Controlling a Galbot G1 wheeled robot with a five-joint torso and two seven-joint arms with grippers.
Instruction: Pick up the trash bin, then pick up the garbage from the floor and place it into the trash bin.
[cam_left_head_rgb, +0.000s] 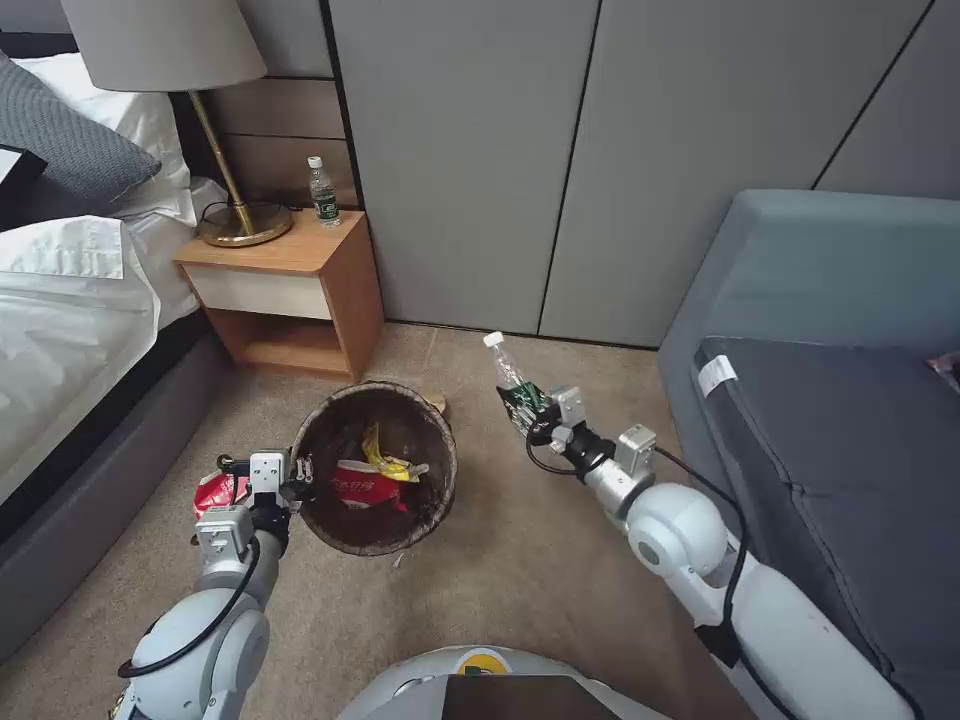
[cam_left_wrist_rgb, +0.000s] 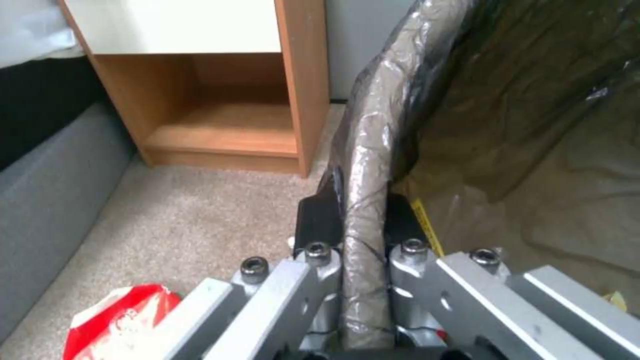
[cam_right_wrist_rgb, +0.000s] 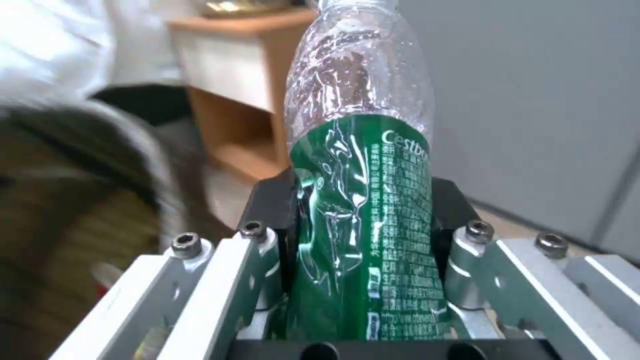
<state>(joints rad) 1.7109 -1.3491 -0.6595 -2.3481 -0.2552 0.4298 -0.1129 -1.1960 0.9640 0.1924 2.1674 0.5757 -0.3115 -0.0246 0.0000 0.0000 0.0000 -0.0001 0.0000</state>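
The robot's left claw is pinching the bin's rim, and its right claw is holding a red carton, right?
Not quite. The right claw is shut on a clear green-labelled bottle, not a red carton; the right wrist view shows it plainly. A red carton lies inside the trash bin instead. The left claw does pinch the bin's rim.

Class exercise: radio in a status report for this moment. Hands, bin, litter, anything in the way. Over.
Left hand clamped on trash bin rim. Right hand gripping green-labelled bottle, beside the bin, not over it. Red-and-white carton on carpet by left hand. Nothing blocking. Over.
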